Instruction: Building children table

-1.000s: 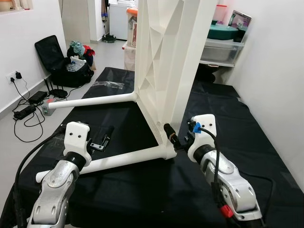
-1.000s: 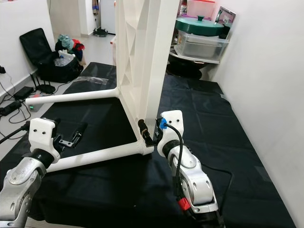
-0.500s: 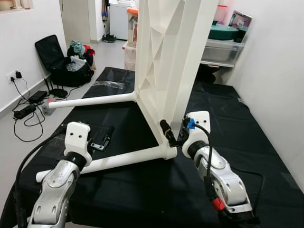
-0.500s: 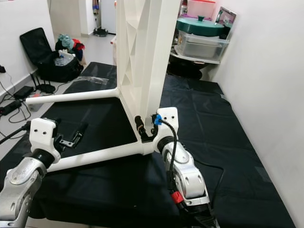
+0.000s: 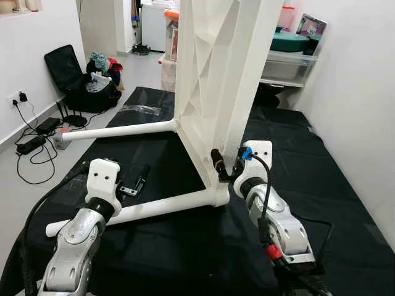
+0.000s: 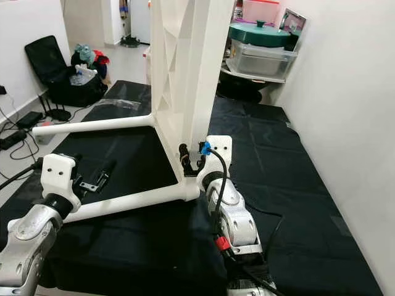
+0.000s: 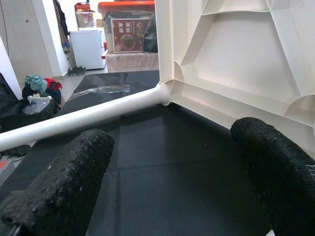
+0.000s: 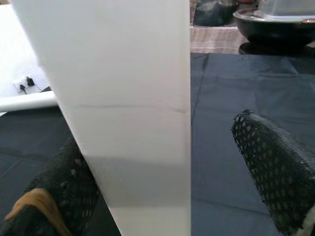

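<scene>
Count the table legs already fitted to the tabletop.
2. The far leg sticks out from the upright tabletop toward the robot's left; the near leg lies by the left hand. Others may be hidden.

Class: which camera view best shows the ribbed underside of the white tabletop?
The left wrist view: the tabletop shows its moulded ribs and a leg socketed into a corner, framed by the open left gripper. Both eye views show the ribs obliquely, from farther off. The right wrist view shows just its smooth edge between the right gripper fingers.
</scene>
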{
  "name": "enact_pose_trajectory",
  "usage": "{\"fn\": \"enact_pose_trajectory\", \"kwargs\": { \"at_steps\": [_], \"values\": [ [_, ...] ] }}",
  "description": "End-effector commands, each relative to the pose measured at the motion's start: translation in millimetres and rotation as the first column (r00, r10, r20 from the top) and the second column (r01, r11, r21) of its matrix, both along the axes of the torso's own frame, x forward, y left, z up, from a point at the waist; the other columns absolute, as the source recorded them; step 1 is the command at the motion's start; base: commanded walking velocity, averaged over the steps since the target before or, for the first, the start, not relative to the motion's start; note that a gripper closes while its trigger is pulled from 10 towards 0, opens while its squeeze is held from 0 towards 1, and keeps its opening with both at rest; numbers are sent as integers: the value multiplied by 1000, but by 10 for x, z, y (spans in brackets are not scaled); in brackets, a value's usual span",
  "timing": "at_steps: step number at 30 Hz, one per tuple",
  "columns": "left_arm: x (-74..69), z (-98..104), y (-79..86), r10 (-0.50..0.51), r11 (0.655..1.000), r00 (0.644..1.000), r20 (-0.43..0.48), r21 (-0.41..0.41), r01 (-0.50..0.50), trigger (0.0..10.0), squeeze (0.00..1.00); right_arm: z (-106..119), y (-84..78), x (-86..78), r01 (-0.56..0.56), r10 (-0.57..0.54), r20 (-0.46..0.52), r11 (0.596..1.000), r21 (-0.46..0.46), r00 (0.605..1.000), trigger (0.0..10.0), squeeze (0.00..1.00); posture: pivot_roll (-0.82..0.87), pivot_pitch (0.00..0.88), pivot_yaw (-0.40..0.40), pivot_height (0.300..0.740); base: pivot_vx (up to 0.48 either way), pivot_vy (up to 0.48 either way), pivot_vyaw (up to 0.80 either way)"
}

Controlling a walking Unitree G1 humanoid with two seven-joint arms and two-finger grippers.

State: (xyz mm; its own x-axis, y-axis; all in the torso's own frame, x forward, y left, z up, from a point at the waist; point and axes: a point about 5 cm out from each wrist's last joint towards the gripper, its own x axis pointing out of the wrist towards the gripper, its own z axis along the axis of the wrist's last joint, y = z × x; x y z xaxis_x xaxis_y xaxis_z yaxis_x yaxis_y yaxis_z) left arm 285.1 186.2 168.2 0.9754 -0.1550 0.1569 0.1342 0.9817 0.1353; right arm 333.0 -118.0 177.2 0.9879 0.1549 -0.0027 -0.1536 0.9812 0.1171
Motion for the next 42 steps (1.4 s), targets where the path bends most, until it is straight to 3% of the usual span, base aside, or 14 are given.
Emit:
{"fn": "enact_pose_trajectory", "kwargs": {
  "at_steps": [1, 2, 3, 4, 8, 9, 13, 17, 19, 20, 33, 38, 40, 42],
  "values": [
    [-12, -43, -23, -6, 1000, 1000, -15, 3, 6, 10000, 0, 5, -48, 24, 24, -24, 6, 1000, 18, 1000, 7098, 0, 99, 0, -163, 740, 0, 0, 0],
    [-12, -44, -23, -6, 1000, 1000, -16, 3, 6, 10000, 0, 5, -47, 26, 24, -24, 7, 1000, 19, 1000, 7098, 0, 99, 0, -163, 740, 0, 0, 0],
    [-13, -44, -22, -7, 1000, 1000, -16, 3, 7, 10000, 0, 5, -46, 26, 22, -22, 6, 1000, 19, 1000, 7843, 0, 99, 0, -163, 740, 0, 0, 0],
    [-14, -45, -22, -7, 1000, 1000, -16, 3, 7, 10000, 0, 3, -45, 27, 21, -21, 6, 1000, 19, 1000, 10000, 0, 99, 0, -162, 740, 0, 0, 0],
    [-15, -46, -20, -8, 1000, 1000, -16, 4, 8, 10000, 0, 8, -40, 29, 12, -13, 20, 999, 30, 1000, 10000, 0, 99, 0, -162, 740, 0, 0, 0],
    [-9, -47, -24, -9, 1000, 1000, -16, 5, 10, 10000, 0, 12, -40, 28, -3, 2, 39, 999, 46, 999, 0, 0, 98, 0, -160, 740, 0, 0, 0],
    [-3, -46, -29, -11, 1000, 1000, -16, 6, 11, 10000, 0, 21, -36, 21, -33, 30, 60, 997, 65, 998, 0, 0, 100, 0, -160, 740, 0, 0, 0],
    [1, -43, -31, -13, 1000, 1000, -17, 9, 13, 10000, 0, 73, 9, -27, -145, 132, 129, 985, 94, 983, 0, 0, 101, 0, -159, 740, 0, 0, 0],
    [4, -43, -29, -13, 1000, 1000, -17, 10, 13, 10000, 0, 46, 25, -37, -172, 163, 124, 983, 65, 979, 9412, 0, 102, 0, -159, 740, 0, 0, 0],
    [7, -43, -26, -13, 1000, 1000, -18, 11, 13, 10000, 0, 15, 29, -38, -178, 172, 114, 983, 42, 978, 10000, 0, 104, 0, -160, 740, 0, 0, 0],
    [13, -53, -12, -13, 1000, 1000, -21, 19, 13, 10000, 0, -79, 29, -36, -207, 206, 103, 978, 3, 973, 10000, 0, 106, 0, -157, 740, 0, 0, 0],
    [15, -58, -16, -14, 1000, 1000, -21, 20, 14, 10000, 0, -112, -129, 16, -85, 83, 80, 996, 28, 993, 10000, 0, 103, 0, -156, 740, 0, 0, 0],
    [16, -63, -18, -15, 1000, 1000, -23, 21, 15, 10000, 0, -139, -303, 48, 31, -34, 59, 998, 55, 998, 10000, 0, 100, 0, -154, 740, 0, 0, 0],
    [17, -64, -18, -15, 1000, 1000, -23, 21, 16, 10000, 0, -150, -367, 56, 70, -73, 51, 996, 62, 996, 10000, 0, 100, 0, -154, 740, 0, 0, 0]
  ]
}}
